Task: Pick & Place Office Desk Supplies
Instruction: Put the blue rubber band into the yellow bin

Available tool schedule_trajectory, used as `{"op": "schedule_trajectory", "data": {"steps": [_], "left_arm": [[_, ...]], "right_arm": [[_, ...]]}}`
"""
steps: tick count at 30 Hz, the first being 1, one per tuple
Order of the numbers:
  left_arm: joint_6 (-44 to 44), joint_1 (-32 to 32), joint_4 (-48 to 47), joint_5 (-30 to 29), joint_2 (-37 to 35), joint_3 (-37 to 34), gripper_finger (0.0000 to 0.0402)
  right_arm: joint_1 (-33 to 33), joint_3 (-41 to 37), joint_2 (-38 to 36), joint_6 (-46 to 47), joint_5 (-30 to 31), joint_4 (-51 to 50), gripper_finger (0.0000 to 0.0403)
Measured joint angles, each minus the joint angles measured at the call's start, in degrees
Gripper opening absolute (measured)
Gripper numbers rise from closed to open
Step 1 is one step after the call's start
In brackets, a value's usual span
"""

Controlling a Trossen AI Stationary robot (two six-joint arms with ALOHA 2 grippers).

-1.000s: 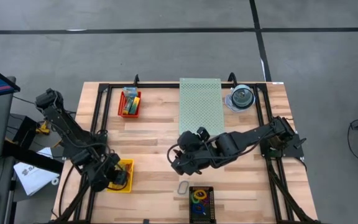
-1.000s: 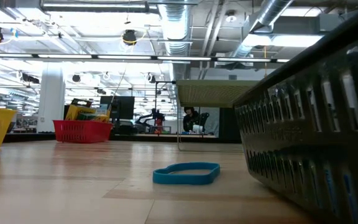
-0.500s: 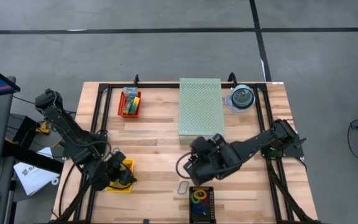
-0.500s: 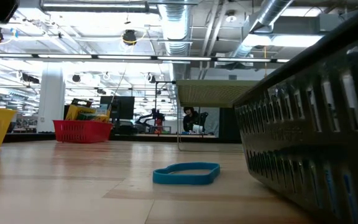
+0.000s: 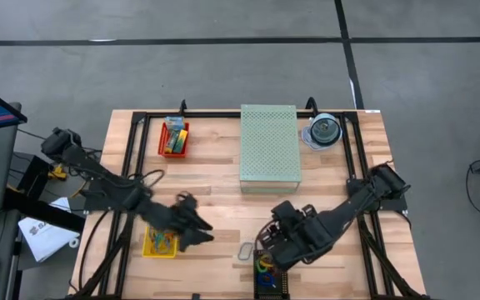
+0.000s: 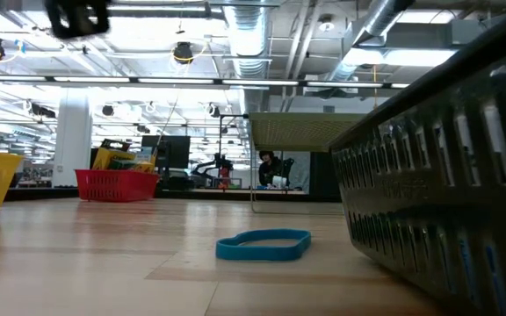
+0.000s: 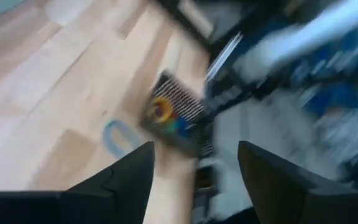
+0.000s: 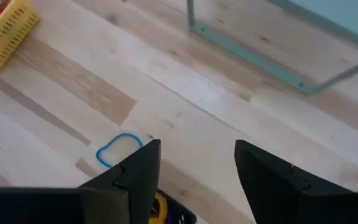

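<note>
A blue rubber-band loop lies flat on the wood near the table's near edge. Right of it stands a black basket holding coloured bands. My right gripper hovers open above that basket's far rim, pointing steeply down, with the loop just ahead of it. My left gripper is open and empty, in the air right of the yellow basket, which holds coloured bands. It faces the loop and the black basket.
A red basket with yellow-and-green crayon boxes sits at the far left. A pale green perforated box stands at the far middle and a clear round disc case at the far right. Bare wood lies between the two arms.
My left gripper has swung from over the yellow basket toward the table's right, rising and rolling, and now points at the blue loop. My right gripper has come from the table's middle toward the near edge and downward, ending above the black basket. The loop has not moved.
</note>
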Motion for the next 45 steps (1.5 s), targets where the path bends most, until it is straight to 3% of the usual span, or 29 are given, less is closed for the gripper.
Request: {"op": "schedule_trajectory", "data": {"steps": [4, 11, 18, 23, 33, 45], "left_arm": [[13.23, 3.65, -5.82, 6.62, 8.32, 6.54, 0.0218], [33.78, 4.19, -9.00, 5.11, 19.41, 13.37, 0.0220], [47.76, 4.67, -4.94, 4.35, 29.96, 13.51, 0.0217], [50.02, 5.82, 5.44, 8.84, 36.91, 13.46, 0.0228], [50.00, 8.00, 13.49, 8.56, 43.51, 13.47, 0.0241], [49.28, 8.77, 16.46, 6.67, 46.25, 13.46, 0.0168]], "right_arm": [[1.76, 0.00, -2.33, 4.82, 1.08, -2.14, 0.0202], [5.30, 0.00, -7.18, 12.94, 6.28, -5.74, 0.0202], [6.98, 0.02, -10.76, 13.97, 9.25, -6.01, 0.0202], [6.89, 0.02, -12.58, 13.97, 9.25, -6.04, 0.0202], [7.00, 0.02, -13.26, 14.90, 9.10, -6.04, 0.0202], [6.98, 0.02, -13.21, 15.04, 9.10, -6.02, 0.0202]]}}
